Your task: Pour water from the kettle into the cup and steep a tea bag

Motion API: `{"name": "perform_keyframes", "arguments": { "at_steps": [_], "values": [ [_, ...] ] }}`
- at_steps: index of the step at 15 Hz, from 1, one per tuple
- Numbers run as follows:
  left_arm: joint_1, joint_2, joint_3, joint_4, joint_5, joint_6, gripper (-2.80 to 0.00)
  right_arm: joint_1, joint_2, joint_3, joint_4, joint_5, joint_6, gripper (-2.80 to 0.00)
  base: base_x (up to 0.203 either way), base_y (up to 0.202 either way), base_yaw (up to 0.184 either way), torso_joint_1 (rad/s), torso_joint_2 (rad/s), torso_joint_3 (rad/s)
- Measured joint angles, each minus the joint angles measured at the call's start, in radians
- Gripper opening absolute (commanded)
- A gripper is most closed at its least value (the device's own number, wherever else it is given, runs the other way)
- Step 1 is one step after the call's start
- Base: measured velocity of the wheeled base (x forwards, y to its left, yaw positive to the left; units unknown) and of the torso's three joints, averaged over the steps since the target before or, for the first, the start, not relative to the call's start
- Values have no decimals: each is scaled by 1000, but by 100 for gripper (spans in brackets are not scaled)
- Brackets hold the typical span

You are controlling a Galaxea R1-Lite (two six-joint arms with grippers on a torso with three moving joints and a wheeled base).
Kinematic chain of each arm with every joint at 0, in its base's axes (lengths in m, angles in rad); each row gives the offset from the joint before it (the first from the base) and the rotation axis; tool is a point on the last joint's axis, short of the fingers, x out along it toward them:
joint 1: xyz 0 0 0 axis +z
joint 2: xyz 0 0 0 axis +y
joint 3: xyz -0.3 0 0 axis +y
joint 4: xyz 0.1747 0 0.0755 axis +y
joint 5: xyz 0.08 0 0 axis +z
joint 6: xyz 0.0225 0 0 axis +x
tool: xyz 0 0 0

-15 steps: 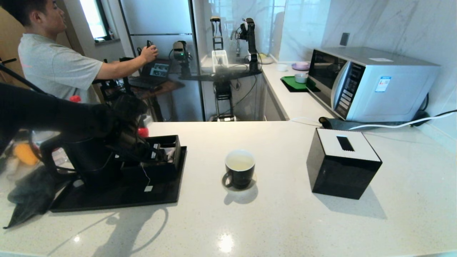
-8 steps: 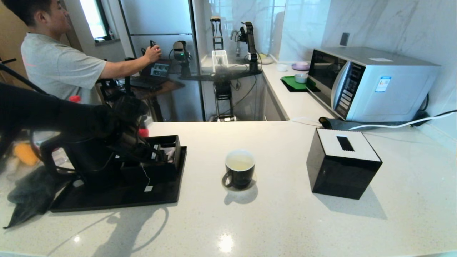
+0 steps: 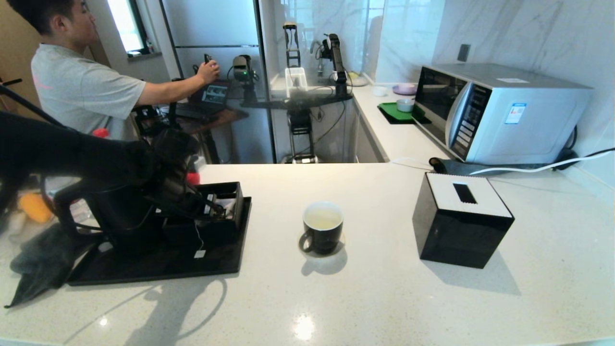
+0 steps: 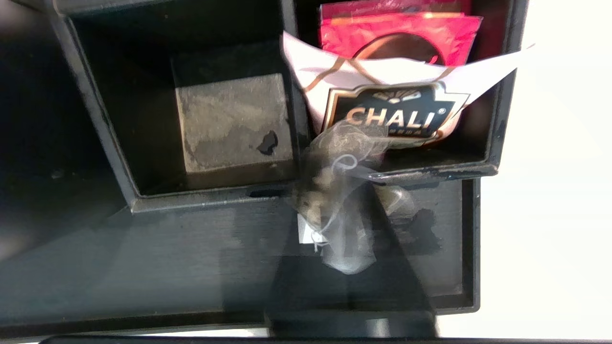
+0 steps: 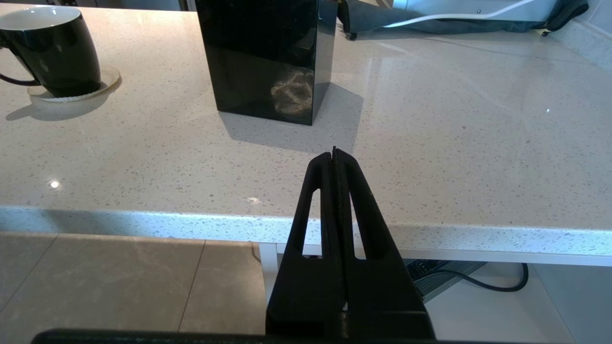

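I have the left gripper (image 4: pixel 351 224) down at the near edge of the black organiser box (image 3: pixel 223 204) on the black tray (image 3: pixel 158 266), at the left of the counter (image 3: pixel 384 298). Its jaws are clenched on the tea bag (image 4: pixel 334 191), which hangs over the box's near rim in front of the white CHALI sachet (image 4: pixel 392 112). The bag's long axis runs along the closed fingers, and its string (image 3: pixel 197 238) drops to a small tag lying on the tray.

The kettle (image 3: pixel 115 216) stands on the tray's left part, just behind my left arm. The cup (image 3: pixel 323 230) sits to the right of the tray, well apart from it, with pale water (image 3: pixel 323 220) already inside.

So the bag must travel right from the jaws to the cup. I judge the left arm the 1 to carry it, since it holds the bag. The right gripper (image 5: pixel 334 157) is pressed shut and empty, parked off the counter's near edge.
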Motion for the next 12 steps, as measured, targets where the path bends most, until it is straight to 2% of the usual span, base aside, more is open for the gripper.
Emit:
{"name": "perform_keyframes", "arguments": {
  "at_steps": [9,12],
  "values": [
    [-1,-24,6,3,-4,2,-280,0,0,0,0,0,0,-280,0,0,0,0,0,0],
    [-1,-64,14,3,-67,2,-280,0,0,0,0,0,0,-280,0,0,0,0,0,0]
  ]
}}
